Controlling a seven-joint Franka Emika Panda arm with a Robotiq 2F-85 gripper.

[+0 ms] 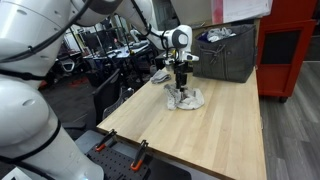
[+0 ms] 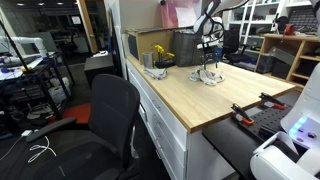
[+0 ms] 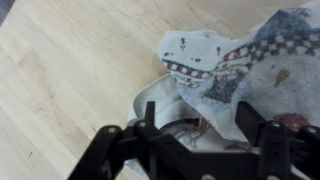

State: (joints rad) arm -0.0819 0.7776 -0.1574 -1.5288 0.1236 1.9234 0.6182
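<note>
A crumpled white cloth with a red-and-black checkered trim and stains lies on the light wooden table. It also shows in an exterior view and covers about half of the wrist view. My gripper points down at a slant just over the cloth. In the wrist view its black fingers stand wide apart with a fold of the cloth between them. The gripper is open. Whether the fingertips touch the cloth cannot be told.
A dark grey bin stands at the table's far end, with a red cabinet beside it. Orange-handled clamps sit on the near table edge. A black office chair stands beside the table. A yellow object sits near the bin.
</note>
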